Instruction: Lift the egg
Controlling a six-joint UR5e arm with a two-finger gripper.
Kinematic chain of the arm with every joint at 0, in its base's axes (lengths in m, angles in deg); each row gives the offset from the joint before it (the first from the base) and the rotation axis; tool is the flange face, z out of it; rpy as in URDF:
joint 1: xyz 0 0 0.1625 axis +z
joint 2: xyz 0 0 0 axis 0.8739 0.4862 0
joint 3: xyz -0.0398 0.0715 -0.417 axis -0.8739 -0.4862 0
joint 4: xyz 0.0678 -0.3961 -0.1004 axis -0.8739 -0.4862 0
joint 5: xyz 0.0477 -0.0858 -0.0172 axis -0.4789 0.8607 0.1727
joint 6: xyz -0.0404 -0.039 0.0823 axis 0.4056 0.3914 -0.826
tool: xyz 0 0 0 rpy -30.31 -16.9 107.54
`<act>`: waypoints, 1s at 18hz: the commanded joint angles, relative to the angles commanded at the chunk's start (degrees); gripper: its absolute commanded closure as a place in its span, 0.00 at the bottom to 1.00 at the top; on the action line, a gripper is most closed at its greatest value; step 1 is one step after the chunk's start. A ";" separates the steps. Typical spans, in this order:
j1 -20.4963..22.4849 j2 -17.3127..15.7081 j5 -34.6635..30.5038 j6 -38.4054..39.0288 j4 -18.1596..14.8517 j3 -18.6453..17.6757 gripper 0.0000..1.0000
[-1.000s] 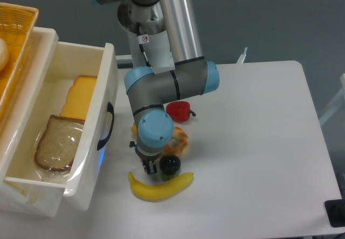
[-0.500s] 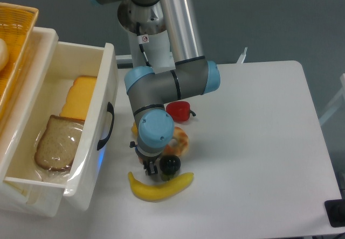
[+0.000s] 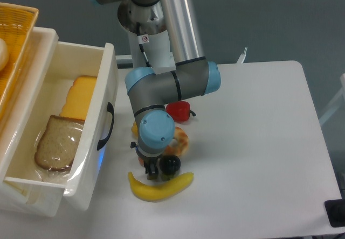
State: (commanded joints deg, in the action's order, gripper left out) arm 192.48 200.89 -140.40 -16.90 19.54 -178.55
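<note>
Since a moment ago the claw [image 3: 150, 169] has barely moved, just above the banana [image 3: 160, 185], beside the black fruit [image 3: 171, 164]. Whether it is clenched cannot be told, and the egg is under the arm [image 3: 156, 134].

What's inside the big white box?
Inside the white box lie a slice of brown bread and yellow cheese slices, on clear plastic. Its near corner is cut off by the picture's edge.
</note>
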 joint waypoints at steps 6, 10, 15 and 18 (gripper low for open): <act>0.00 0.00 0.00 0.35 0.00 0.00 0.43; 0.09 -0.09 0.00 0.62 -0.09 0.17 0.64; 0.09 -0.09 0.00 0.62 -0.18 0.79 0.77; 0.26 -0.26 0.00 0.53 -0.18 0.88 0.79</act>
State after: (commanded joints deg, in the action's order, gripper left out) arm 192.75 200.63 -140.40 -16.37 19.37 -177.67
